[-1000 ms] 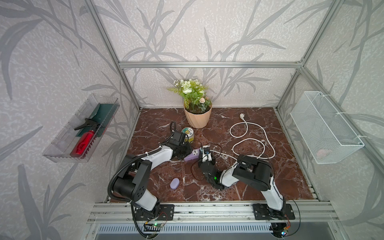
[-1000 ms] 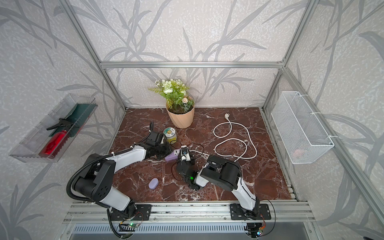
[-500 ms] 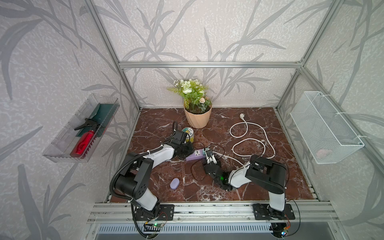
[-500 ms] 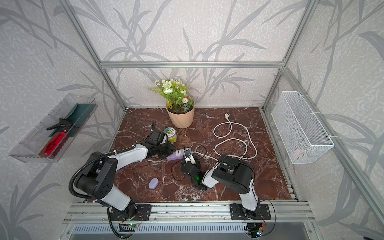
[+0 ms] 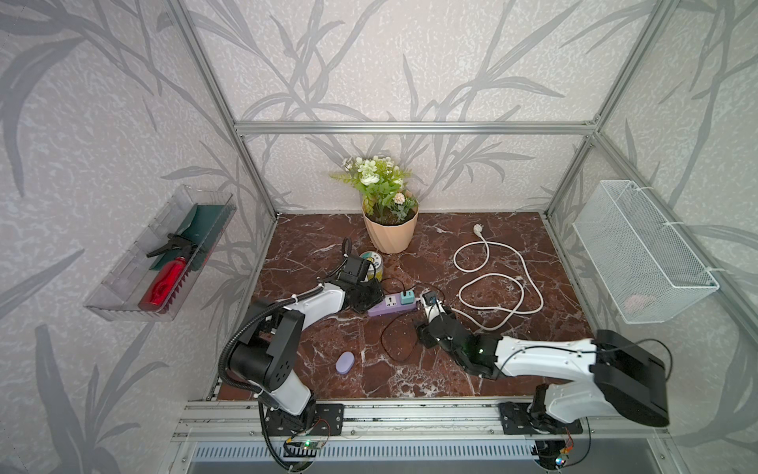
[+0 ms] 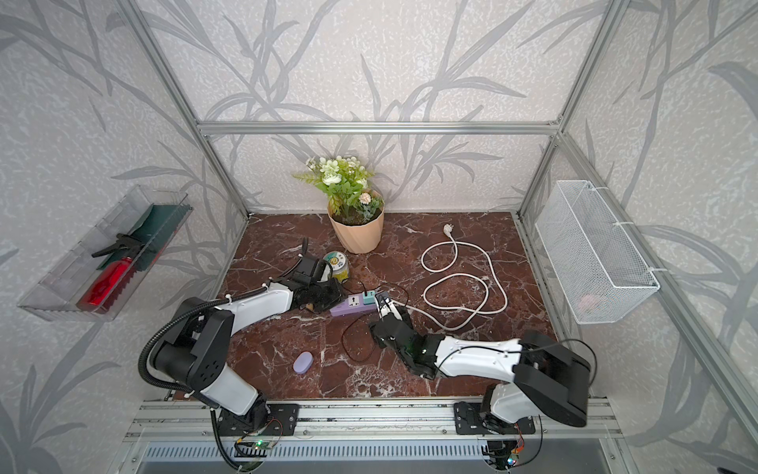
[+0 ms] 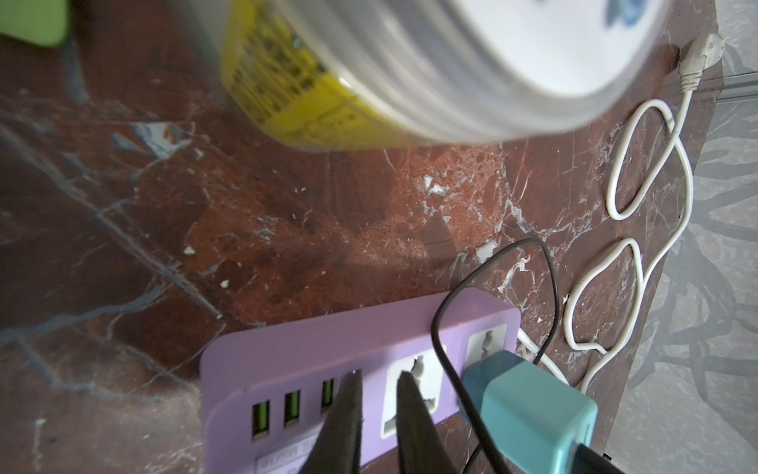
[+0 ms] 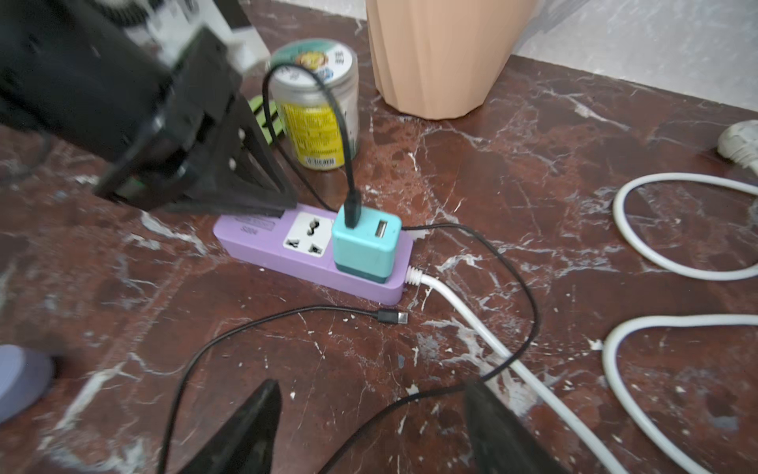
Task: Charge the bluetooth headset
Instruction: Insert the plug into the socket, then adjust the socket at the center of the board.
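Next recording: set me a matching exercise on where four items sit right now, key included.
1 bluetooth headset
2 teal charger
3 black cable's free connector
4 white mains plug

a seated in the purple power strip
b lying loose beside the strip
c unplugged near the back wall
d alone near the left arm's base

Pairs: 1-d, 2-a, 3-b, 4-c

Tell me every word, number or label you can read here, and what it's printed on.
"S004", probably, faint: on the purple power strip, beside its sockets.
Yellow label on the can: print too small to read.
Picture and characters on the can lid: blurred, unreadable.
Nothing else is legible.
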